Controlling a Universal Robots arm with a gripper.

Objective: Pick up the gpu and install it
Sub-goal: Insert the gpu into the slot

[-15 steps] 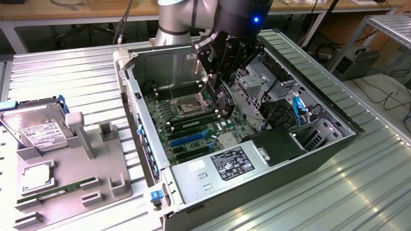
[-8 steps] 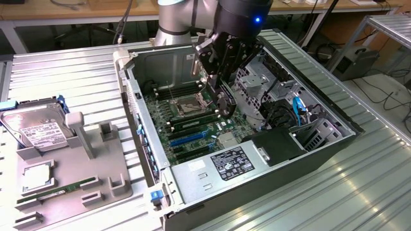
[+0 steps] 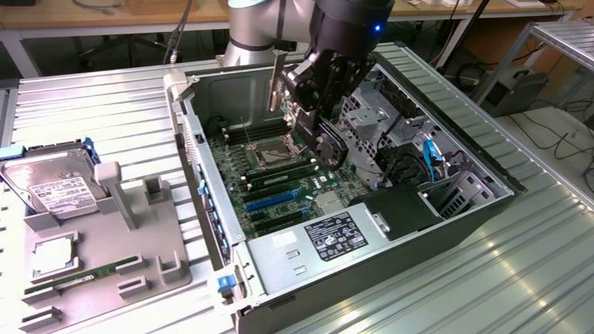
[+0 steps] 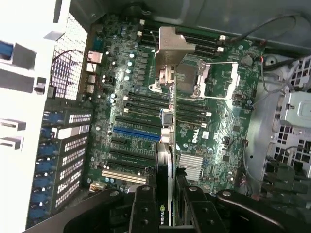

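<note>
My gripper (image 3: 316,115) hangs over the open computer case (image 3: 199,146), shut on the gpu (image 3: 327,147). The card is held on edge above the motherboard (image 3: 278,174), its silver bracket (image 3: 275,83) pointing up towards the case's rear wall. In the wrist view the gpu (image 4: 166,160) appears edge-on between my two black fingers (image 4: 145,208), and its bracket (image 4: 173,46) stands out over the CPU socket area. The blue expansion slot (image 4: 136,132) lies on the board beside the card's edge, apart from it.
A grey parts tray (image 3: 139,264) on the exterior view's left holds a hard drive (image 3: 51,184), a RAM stick (image 3: 79,278) and a CPU (image 3: 55,254). Inside the case sit the power supply (image 3: 325,240), a black shroud (image 3: 399,209) and cables.
</note>
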